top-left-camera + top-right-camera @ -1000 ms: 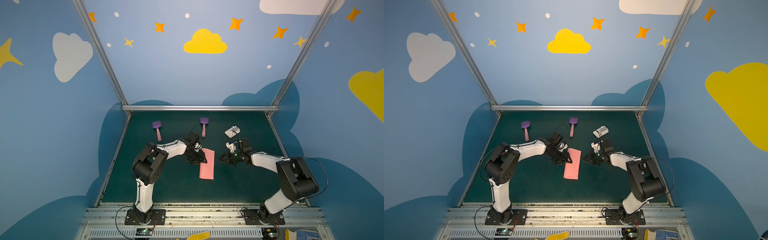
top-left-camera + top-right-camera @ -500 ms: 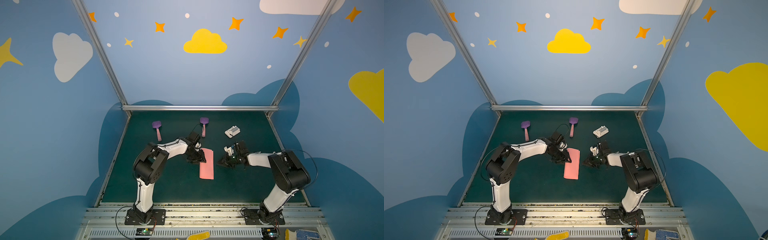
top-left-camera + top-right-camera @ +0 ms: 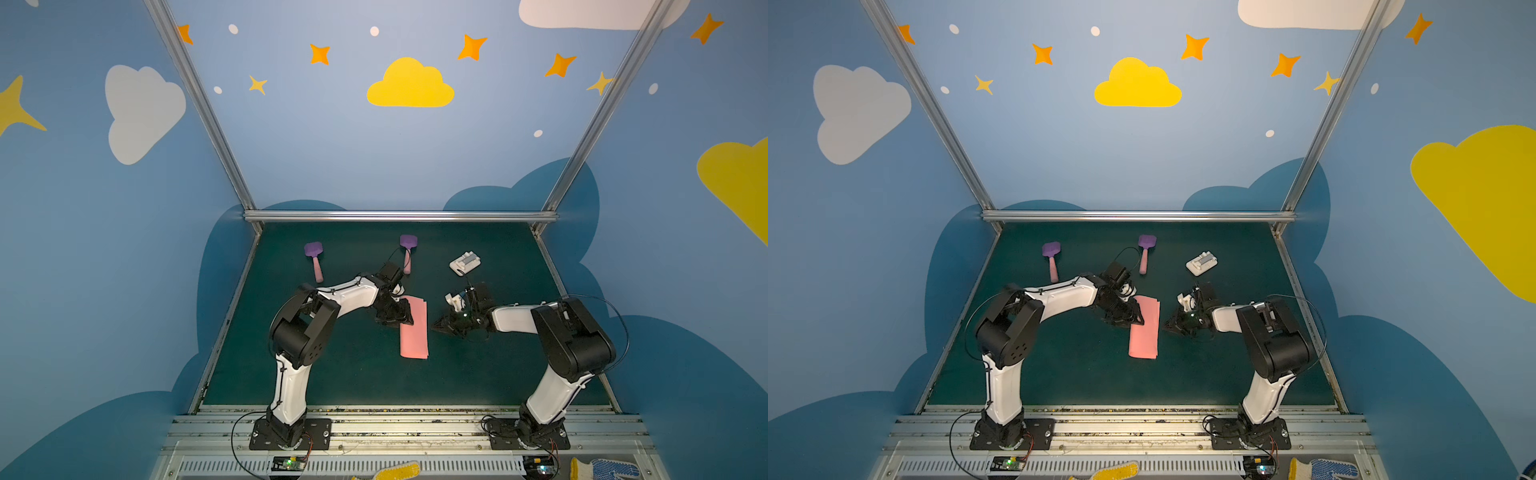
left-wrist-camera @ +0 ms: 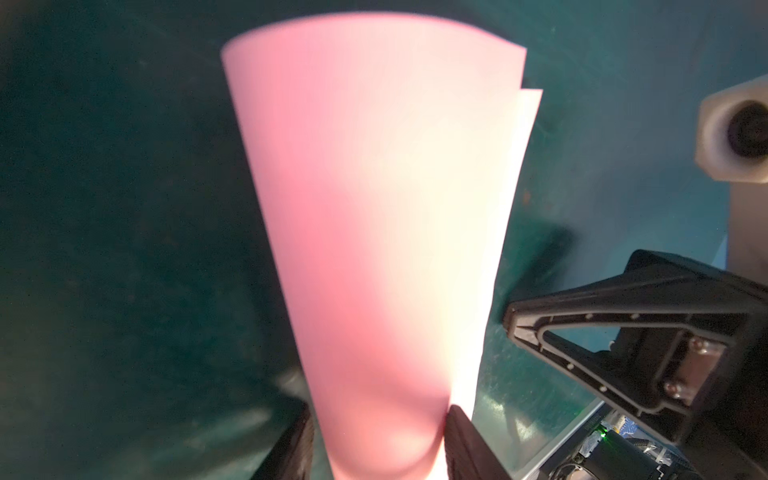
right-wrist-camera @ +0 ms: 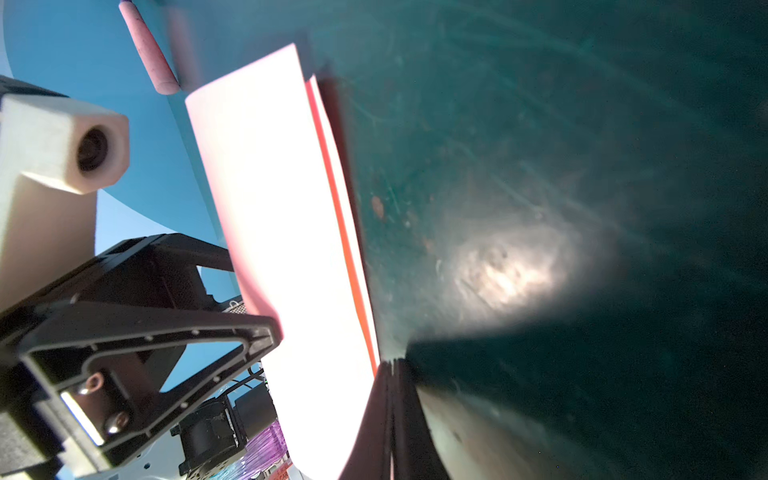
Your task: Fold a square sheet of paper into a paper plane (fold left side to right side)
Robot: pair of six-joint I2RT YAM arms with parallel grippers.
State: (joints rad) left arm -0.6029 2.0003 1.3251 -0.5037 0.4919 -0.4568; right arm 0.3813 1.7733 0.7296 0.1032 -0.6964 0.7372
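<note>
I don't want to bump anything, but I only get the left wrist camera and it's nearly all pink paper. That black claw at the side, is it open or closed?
Observer: Closed. The right wrist view shows the right gripper with its fingers pressed together, its tip by the right-hand edge of the pink paper.
Operator: Is anything else lying around?
Observer: Yes, two purple spatulas with pink handles lie on the green mat, farther back than the paper.
Operator: Is that all?
Observer: One more: a small white block sits near the back, on the right arm's side.
</note>
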